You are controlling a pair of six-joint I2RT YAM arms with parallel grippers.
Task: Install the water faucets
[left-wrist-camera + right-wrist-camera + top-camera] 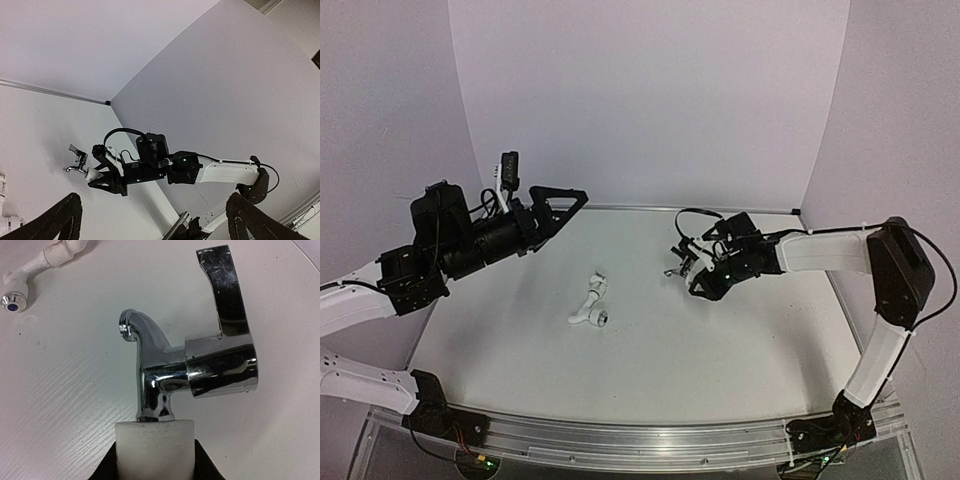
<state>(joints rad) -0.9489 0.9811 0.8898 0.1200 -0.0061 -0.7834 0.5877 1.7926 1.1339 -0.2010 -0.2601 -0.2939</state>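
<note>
Shiny chrome metal tap with a lever handle (165, 375) stands upright in the close view from my right wrist. Its stem is sunk into the top of a short white plastic cylindrical fitting (155, 447). My right hand (690, 268) is clamped on that fitting from both sides and holds the pair in the air above the white table (520, 350), right of centre. The spout curves left and the lever rises at the upper right. I cannot tell how far the threads have gone in, because the fitting's rim hides them.

My left hand (538, 185) is raised at the left side, well apart from the tap. Its fingers are spread wide and hold nothing. A long white bent pipe piece (588, 305) lies flat on the table between my two arms.

As I judge it, the step is carrying the tap to set it down. To do it well, I should grip the fitting firmly without tilting it. My left hand should stay clear while the right carries the tap and lets it go.
</note>
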